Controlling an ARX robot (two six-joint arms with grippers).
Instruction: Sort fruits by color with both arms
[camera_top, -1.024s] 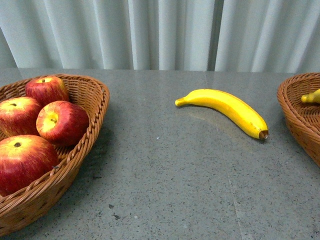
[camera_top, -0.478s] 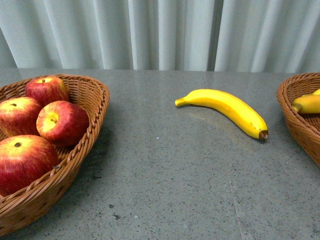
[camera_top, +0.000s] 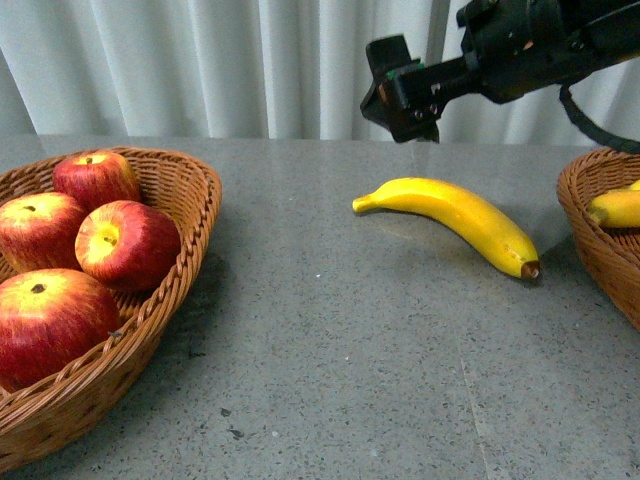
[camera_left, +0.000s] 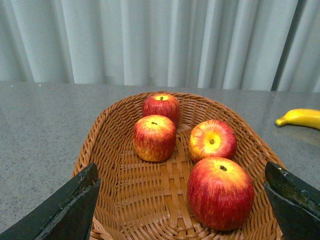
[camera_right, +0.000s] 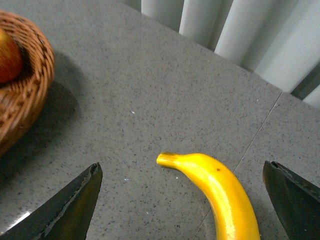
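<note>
Several red apples (camera_top: 127, 244) lie in the wicker basket (camera_top: 190, 215) at the left. My left gripper (camera_left: 181, 202) hovers open short of that basket, no apple between its spread fingers (camera_left: 70, 210). A yellow banana (camera_top: 450, 215) lies on the grey table right of centre. My right gripper (camera_top: 392, 95) hangs open in the air above the banana's stem end. In the right wrist view that banana (camera_right: 220, 195) lies below the wide-apart fingers (camera_right: 292, 200). Another banana (camera_top: 615, 208) rests in the right-hand basket (camera_top: 590, 235).
Grey stone tabletop (camera_top: 330, 350) between the two baskets, with a seam running toward the front. Pale curtains (camera_top: 200, 60) close off the back. The apple basket's edge (camera_right: 25, 90) shows in the right wrist view, some way from the banana.
My right arm has come into the front view from the upper right and now hangs over the loose banana. The banana in the right basket settled flat a moment earlier.
</note>
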